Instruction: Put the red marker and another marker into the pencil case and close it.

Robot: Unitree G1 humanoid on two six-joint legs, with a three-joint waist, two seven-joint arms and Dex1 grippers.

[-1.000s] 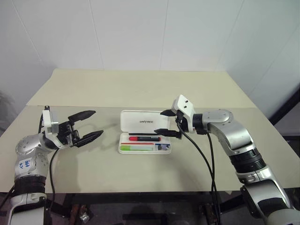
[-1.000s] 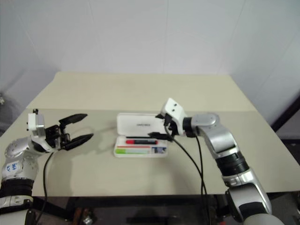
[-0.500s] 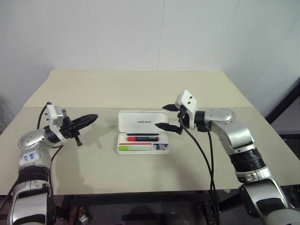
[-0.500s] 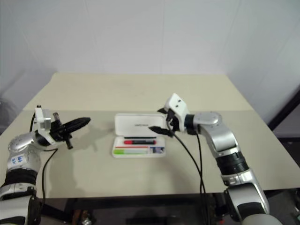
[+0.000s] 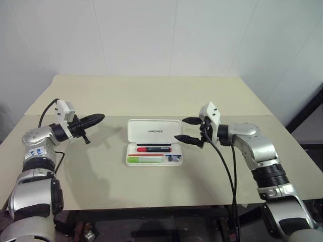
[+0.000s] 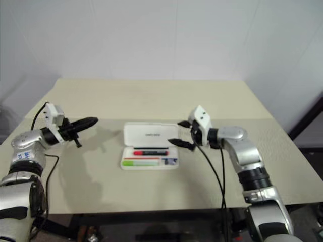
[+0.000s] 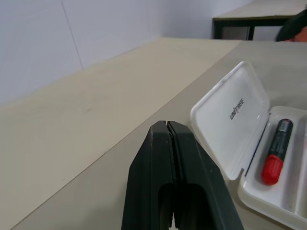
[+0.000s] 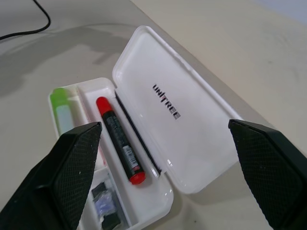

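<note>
Left claw has shut, left of open pencil case.

We see the left arm reaching out from the left, elbow bent, its wrist level; the left gripper points inward toward the right arm, its two black fingers pressed flat together with nothing between them. Opposite, our right arm stretches forward and bends inward at the wrist, tilted slightly down. The right gripper faces left with its black fingers spread as wide as they go, empty, one above the other.
</note>
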